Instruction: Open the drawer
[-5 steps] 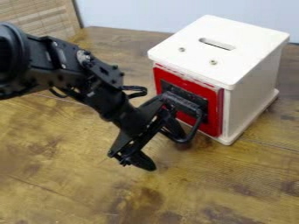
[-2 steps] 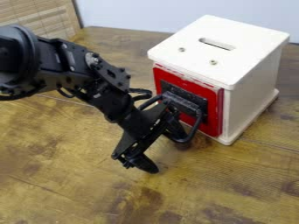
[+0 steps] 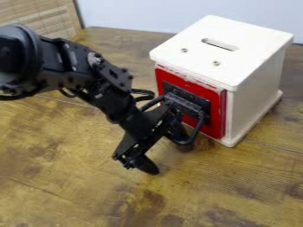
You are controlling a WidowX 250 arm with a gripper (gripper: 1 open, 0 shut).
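Drawer (image 3: 217, 111) is in the front of the white box (image 3: 247, 79), red front looks flush or nearly so with the box face, no opened gap that I can make out, so call it shut or about shut. Black loop handle (image 3: 199, 123) sticks out at the front of the box, on its black plate. Gripper (image 3: 164, 154) is low in front of the box, right at the handle, fingers spread apart and not clamped on anything as far as I can see; 1 finger overlaps the handle area, the other is down near the tabletop (image 3: 71, 191), farther out from the box. Contact with the handle: can't confirm, black on black. Progress: reach looks done or close to it, 0 visible opening, so the main part is left. Remaining, my guess, 2 steps: get a finger properly behind the loop or grip it, then pull straight out from the box front. Risk: finger slips off the loop, or the pull goes skewed and drags the whole box along
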